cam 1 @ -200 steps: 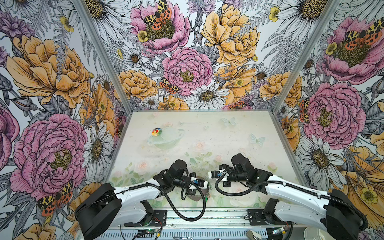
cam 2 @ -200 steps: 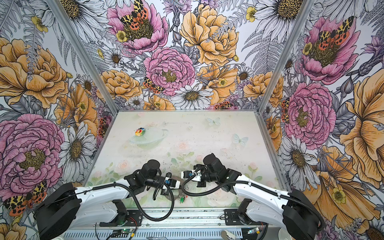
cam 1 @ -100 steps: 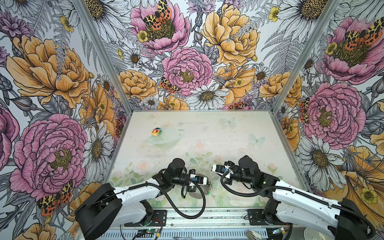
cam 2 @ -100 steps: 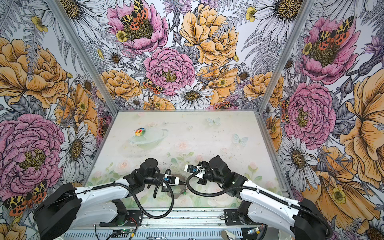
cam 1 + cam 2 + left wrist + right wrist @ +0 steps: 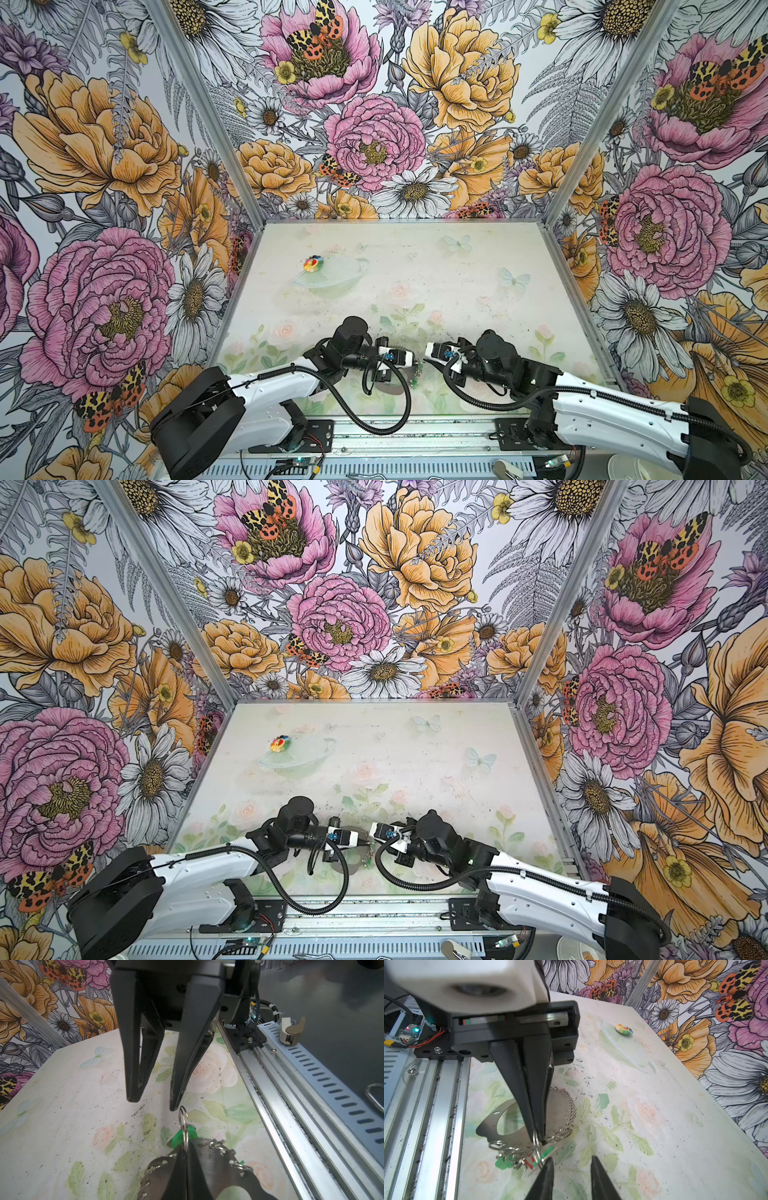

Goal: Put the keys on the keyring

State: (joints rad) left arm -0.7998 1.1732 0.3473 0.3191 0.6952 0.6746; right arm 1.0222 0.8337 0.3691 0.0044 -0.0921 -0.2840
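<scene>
**Releasing step: right claw opened beside the held loop**

Against a second earlier, the right claw [image 5: 153, 1103] was found opened. Its jaws, almost shut then, stood apart with nothing between them. Its place near the front edge of the tabletop [image 5: 457, 282] was hardly changed. One fingertip [image 5: 175, 1097] was seen just beside the top of a wire loop [image 5: 184, 1120].

The left claw [image 5: 537, 1138] was unchanged, clamped tight on that same loop at the fringe of the keyring [image 5: 560, 1109]. The keyring was seen as a flat grey band under the left claw, near the front rail [image 5: 436, 1105]. Whether it lay flat or was lifted at the held edge could not be told.

One key [image 5: 178, 1137], known by its green head, was seen touching the gripped loop and appeared strung on it. Its blade was hidden. What looked like a second key [image 5: 503, 1162] was noted among neighbouring loops, and whether it was threaded could not be told. The multicoloured toy [image 5: 312, 263] was seen well apart, far back on the left.

Judged from this, the key was probably just let go onto the loop, so one threading seemed done or nearly so. If the key was only half through the split wire, it could slip off once the loop is released. A check would be called for before the left grip is eased.
</scene>
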